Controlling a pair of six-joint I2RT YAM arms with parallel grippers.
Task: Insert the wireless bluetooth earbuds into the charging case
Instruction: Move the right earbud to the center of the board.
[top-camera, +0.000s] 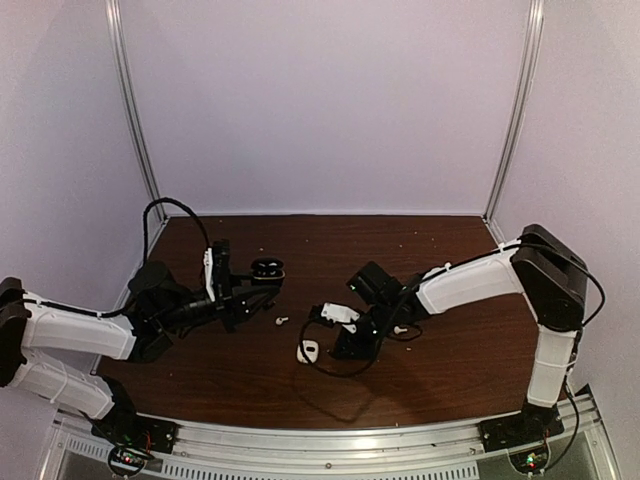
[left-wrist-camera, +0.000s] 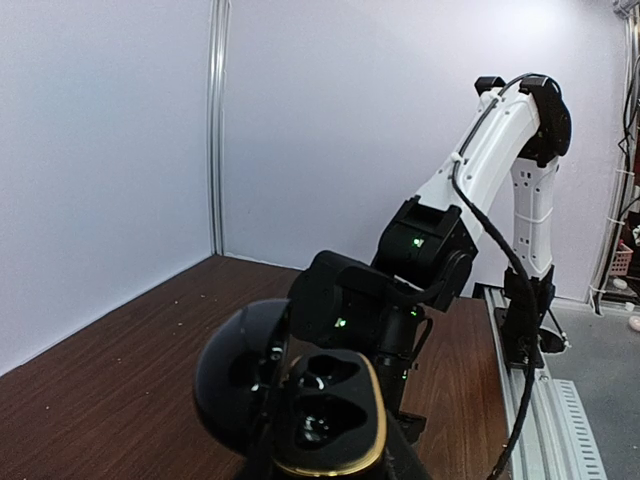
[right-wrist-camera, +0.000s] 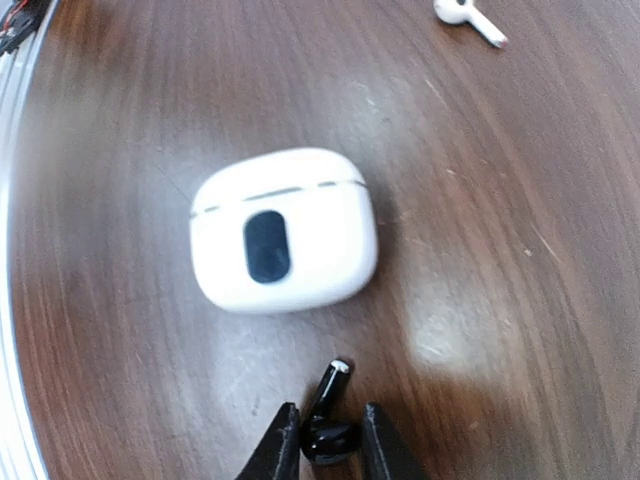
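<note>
**Inspector:** State of the right end effector (right-wrist-camera: 328, 425)?

**Operator:** Open around a black earbud (right-wrist-camera: 330, 440). One finger sits on each side of its body, and the stem points away towards the white charging case (right-wrist-camera: 285, 230). I cannot tell whether the earbud is off the tabletop (top-camera: 450, 260) yet.

**Inspector:** And the left end effector (top-camera: 250, 285)?

**Operator:** Closed on the black charging case (left-wrist-camera: 320, 420), which it holds above the tabletop with the lid open and the gold-rimmed wells facing up. My judgement is that it is held this way as a steady, open target for the other arm. The wells look unoccupied, but glare makes that uncertain.

**Inspector:** Why the black earbud first?

**Operator:** Probably because its matching case is the one already open. The white case lies closed on its back, so it cannot take anything yet.

**Inspector:** The remaining items?

**Operator:** One white earbud (right-wrist-camera: 470, 20) lies beyond the white case. A second white earbud (top-camera: 400, 328) lies near the right arm's wrist. Both are loose on the tabletop. I found no second black earbud in any view.

**Inspector:** Risks?

**Operator:** The earbud is small and glossy and could twist between the fingers. I expect the stem will need aligning with a well before release.
</note>
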